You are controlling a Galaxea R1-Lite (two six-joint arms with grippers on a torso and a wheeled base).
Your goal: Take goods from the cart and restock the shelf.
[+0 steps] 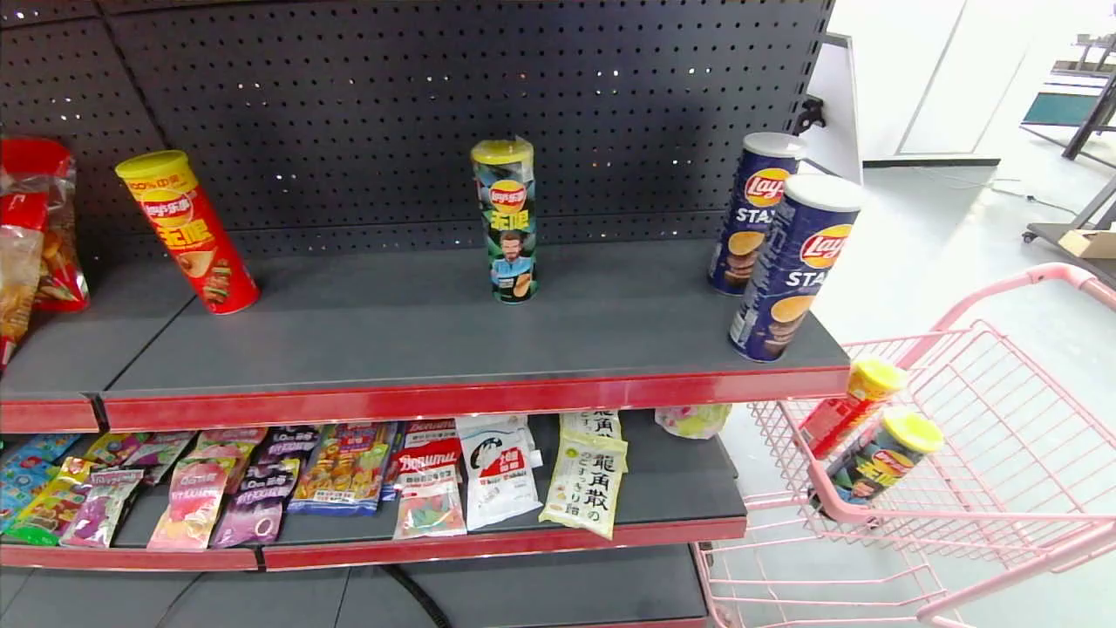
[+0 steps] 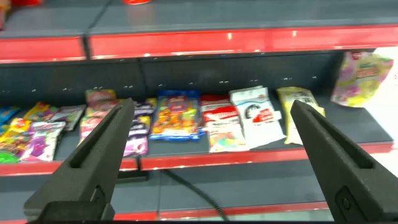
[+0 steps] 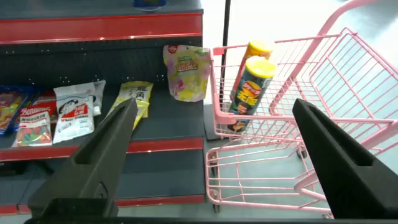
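On the upper shelf a red chip can stands at the left, a dark green can in the middle and two blue cans at the right end. In the pink cart a red can and a dark can with a yellow lid lean against the near corner. My right gripper is open, low in front of the cart, whose two cans lie ahead of it. My left gripper is open and faces the lower shelf.
Several flat snack bags lie in a row on the lower shelf. A pale green bag stands at that shelf's right end, beside the cart. Red bagged snacks stand at the upper shelf's far left. Open floor lies beyond the cart.
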